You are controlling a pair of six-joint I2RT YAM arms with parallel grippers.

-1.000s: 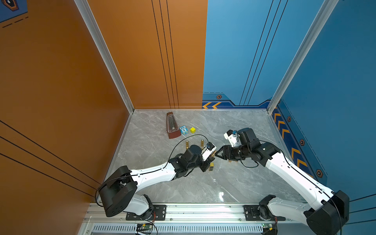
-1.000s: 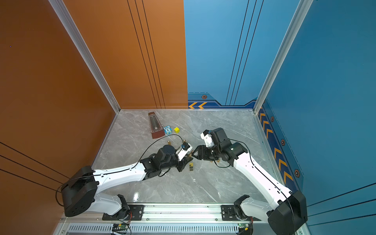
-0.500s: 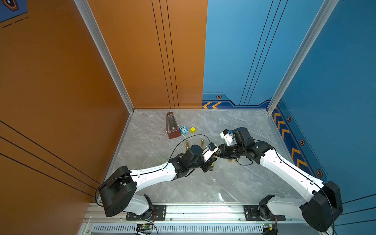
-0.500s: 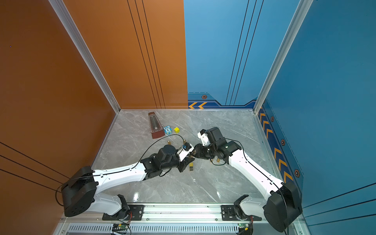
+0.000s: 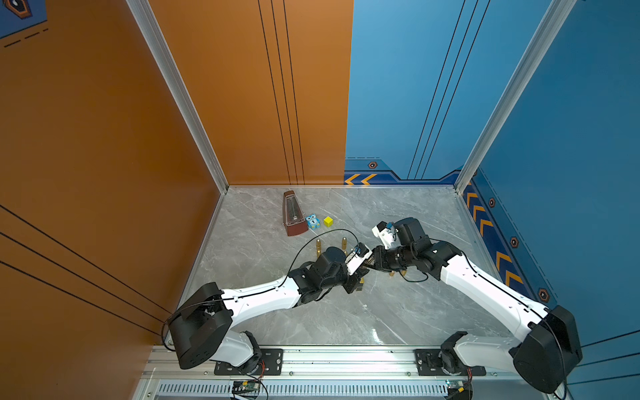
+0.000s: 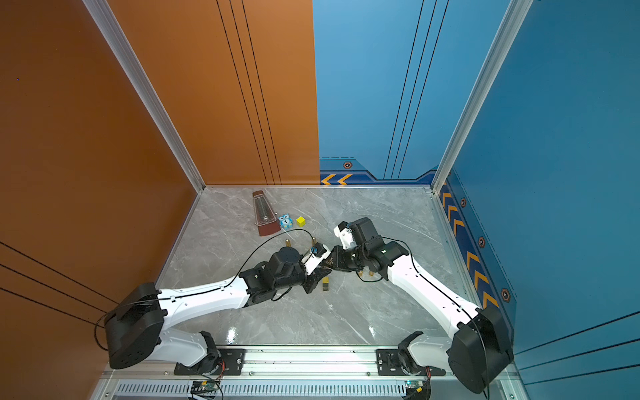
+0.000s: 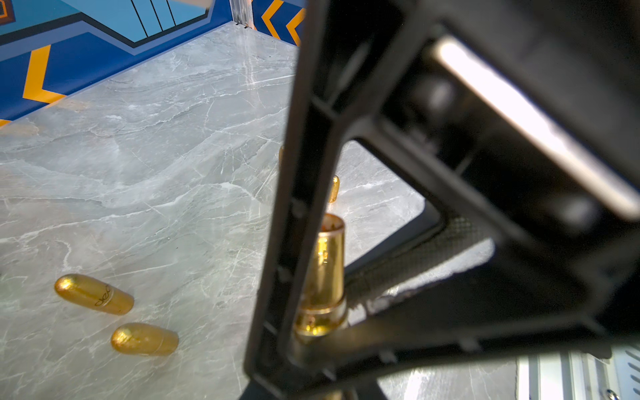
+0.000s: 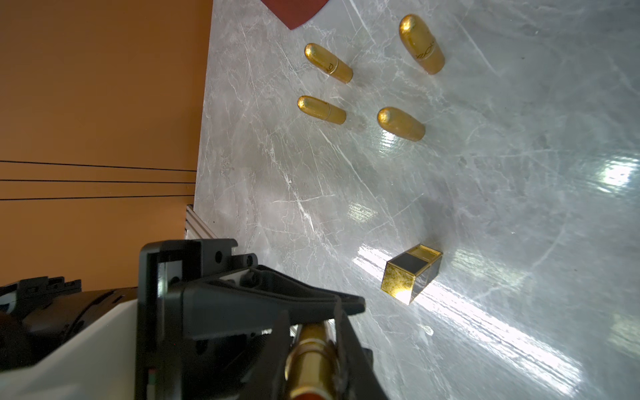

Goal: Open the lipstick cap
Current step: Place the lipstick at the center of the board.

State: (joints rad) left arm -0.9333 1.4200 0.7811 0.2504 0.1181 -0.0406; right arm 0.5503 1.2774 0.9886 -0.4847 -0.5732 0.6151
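Since a second before, the right gripper had swung in toward the centre and drawn its jaws from half-wide down to narrow, meeting the left gripper above the grey marble table. Between them the lipstick, a shiny gold cylinder, was off the table and clamped at both ends: the left jaws were closed tight on its collared base, the right jaws on the other end. Whether its cap was on could not be told. Just beside the grippers a square black-and-gold case lay on the table, one end hollow. Four gold bullet-shaped tubes sat on the veined marble nearer the orange wall. Farther back, well apart from both arms, a brown metronome, a blue owl toy and a yellow cube stood side by side
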